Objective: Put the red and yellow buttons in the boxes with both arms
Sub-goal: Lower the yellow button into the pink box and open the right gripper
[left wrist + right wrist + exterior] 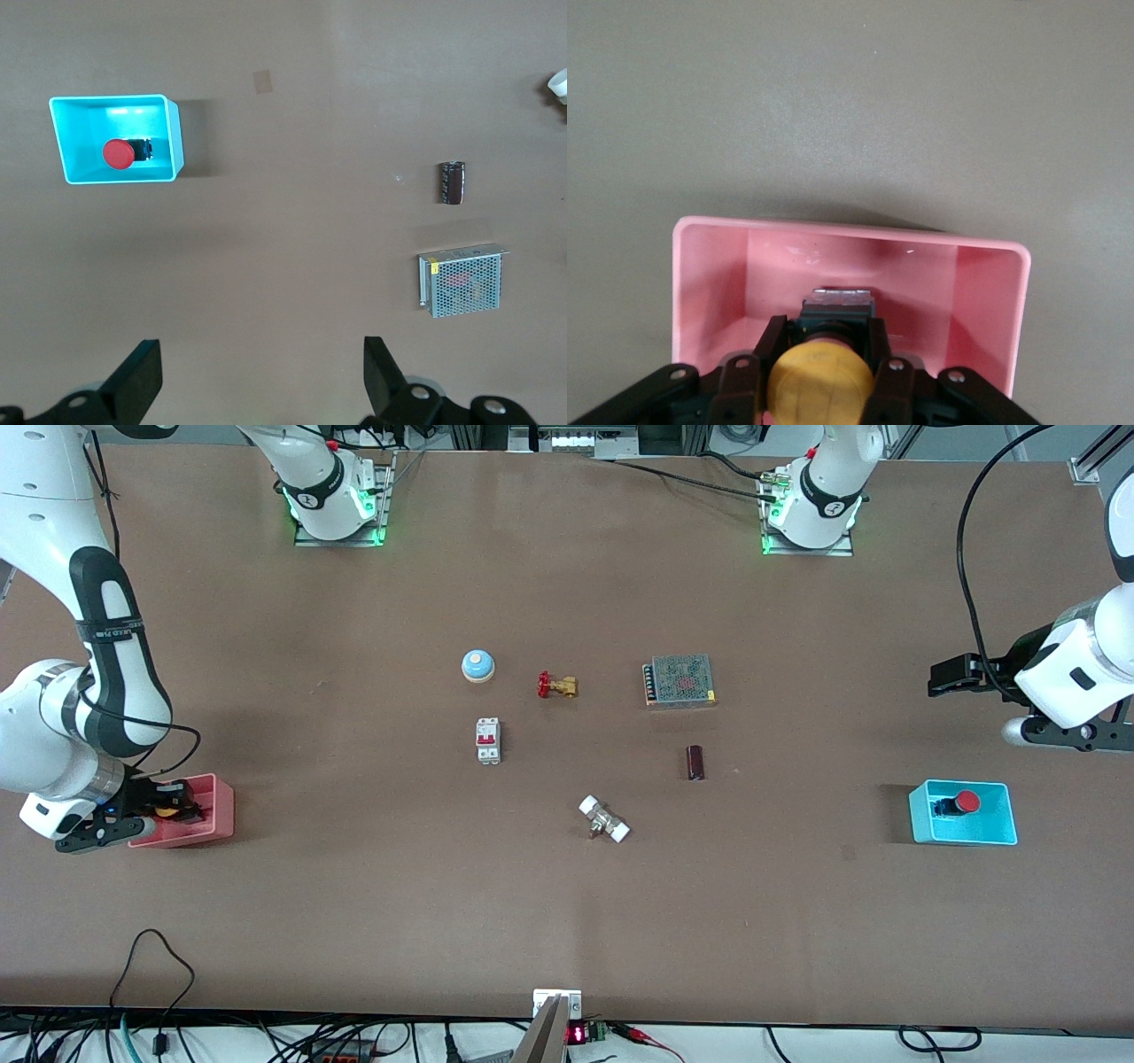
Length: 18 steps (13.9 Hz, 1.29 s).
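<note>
- The yellow button (820,381) is sitting between the fingers of the right pincer (819,376), which is clamped on it over the inside of the pink box (992,292) (its dark base is pointing toward the box floor).
- In the front view that pink box (217,806) is standing at the right arm's end of the desk (354,903), with the right pincer (159,808) and the yellow button (165,810) partly covering it.
- The red button (966,802) is lying on its side in the cyan box (997,833), at the left arm's end of the desk; the left wrist view is showing the same red button (118,152) inside the cyan box (174,137).
- The left pincer (261,372) is hanging with its fingers spread apart and holding nothing, up over bare desk (292,257) beside the cyan box; in the front view the left pincer (952,677) is pointing toward the desk's middle.
- Across the middle of the desk other items are lying well apart: a pale blue dome (477,665), a brass valve with a red handle (556,685), a mesh-covered metal box (680,681), a white switch (488,740), a dark cylinder (695,763) and a white-ended fitting (604,819).
</note>
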Available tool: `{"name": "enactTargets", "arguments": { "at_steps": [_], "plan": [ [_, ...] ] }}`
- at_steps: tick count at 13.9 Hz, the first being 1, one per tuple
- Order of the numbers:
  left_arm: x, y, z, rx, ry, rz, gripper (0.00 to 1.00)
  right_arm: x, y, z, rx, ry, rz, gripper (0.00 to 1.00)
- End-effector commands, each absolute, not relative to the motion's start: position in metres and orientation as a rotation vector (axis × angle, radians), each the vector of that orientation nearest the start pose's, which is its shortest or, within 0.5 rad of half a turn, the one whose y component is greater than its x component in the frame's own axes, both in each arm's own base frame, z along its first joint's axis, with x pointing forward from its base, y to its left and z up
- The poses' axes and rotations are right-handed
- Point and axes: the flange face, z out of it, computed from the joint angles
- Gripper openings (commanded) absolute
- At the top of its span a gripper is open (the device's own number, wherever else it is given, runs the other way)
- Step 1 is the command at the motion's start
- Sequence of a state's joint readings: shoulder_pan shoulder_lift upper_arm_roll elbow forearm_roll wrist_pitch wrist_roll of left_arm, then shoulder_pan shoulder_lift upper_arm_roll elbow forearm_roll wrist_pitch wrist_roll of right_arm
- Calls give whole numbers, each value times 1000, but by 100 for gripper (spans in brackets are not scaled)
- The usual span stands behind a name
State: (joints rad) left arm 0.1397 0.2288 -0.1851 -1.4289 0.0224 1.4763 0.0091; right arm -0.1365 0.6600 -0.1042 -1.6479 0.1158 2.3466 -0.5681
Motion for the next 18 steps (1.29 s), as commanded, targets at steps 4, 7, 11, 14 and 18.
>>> {"name": "enactTargets", "arguments": {
  "at_steps": [4, 7, 11, 14, 18],
  "plan": [
    [606, -10, 556, -3143, 70, 287, 100, 676, -155, 232, -3087, -433, -94, 67],
    [606, -10, 556, -3143, 70, 287, 100, 677, -156, 234, -3088, -433, -99, 80],
    [606, -10, 556, -3143, 70, 287, 100, 678, -147, 271, -3075, -449, -109, 100],
    [606, -10, 556, -3143, 73, 289, 100, 665, -120, 351, -3026, -458, -19, 100],
    [605, -10, 556, -3141, 71, 301, 100, 634, -85, 472, -3044, -331, -22, 100]
  ]
}}
